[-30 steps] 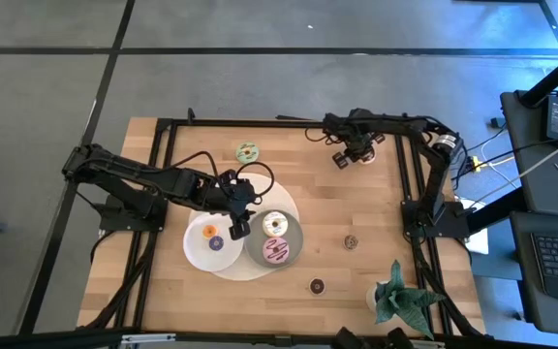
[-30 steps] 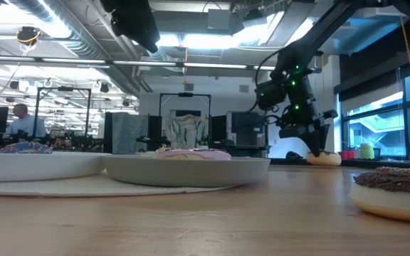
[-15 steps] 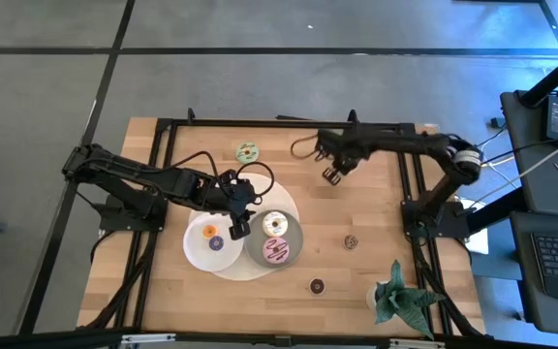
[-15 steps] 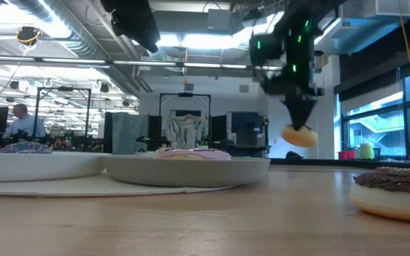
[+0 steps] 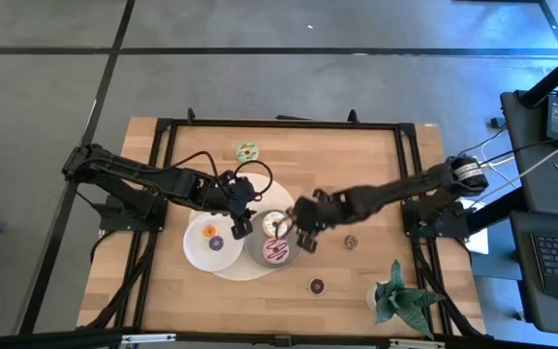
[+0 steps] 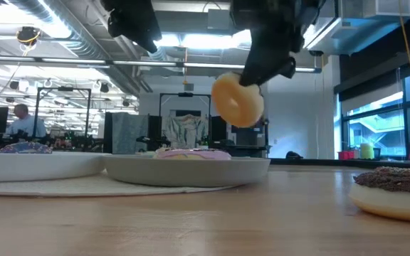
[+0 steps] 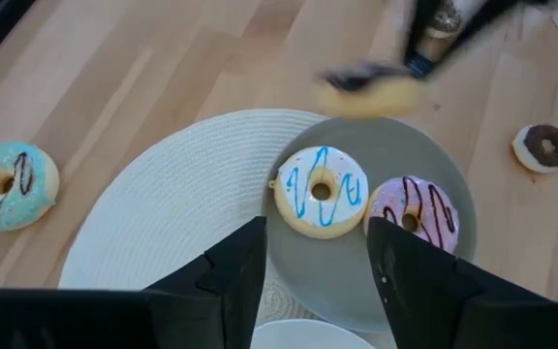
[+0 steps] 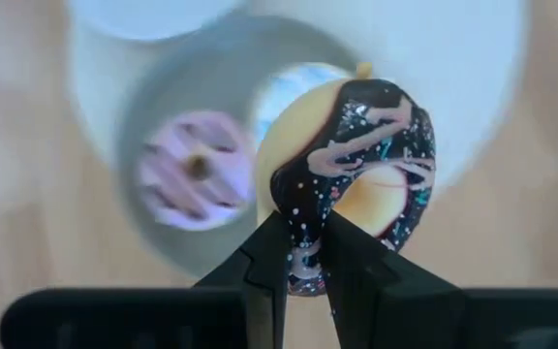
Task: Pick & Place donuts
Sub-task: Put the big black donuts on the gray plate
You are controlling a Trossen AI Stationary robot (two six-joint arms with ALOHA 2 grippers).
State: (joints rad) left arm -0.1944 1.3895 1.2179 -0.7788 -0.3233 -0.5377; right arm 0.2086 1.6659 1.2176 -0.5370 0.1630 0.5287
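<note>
We see the right gripper (image 8: 298, 254) pinching a brown-iced donut (image 8: 356, 174) by its ring, one finger through the hole and the other on the outer edge, so the donut stands on edge between the fingers. In the low view this donut (image 6: 238, 100) hangs in the air under the gripper, well above the table (image 6: 262, 213). From above, the right gripper (image 5: 305, 228) sits over the edge of the grey plate (image 5: 257, 251), which rests on a round pale mat (image 5: 245, 270).

On that grey plate lie a white-iced donut with blue lines (image 7: 322, 190) and a pink-iced donut (image 7: 415, 213), side by side and touching or nearly so; the held donut is above them, not on the plate.

The left gripper (image 5: 237, 229) waits with its fingers spread, holding nothing, over the gap between the grey plate and the white plate (image 5: 198, 248), which carries a small purple donut (image 5: 216, 243) and a small orange one (image 5: 209, 231).

A green-iced donut (image 5: 248, 152) lies apart near the table's far edge, and two small dark donuts (image 5: 351, 242) (image 5: 317, 286) lie on bare wood, beside a potted plant (image 5: 395, 296)
</note>
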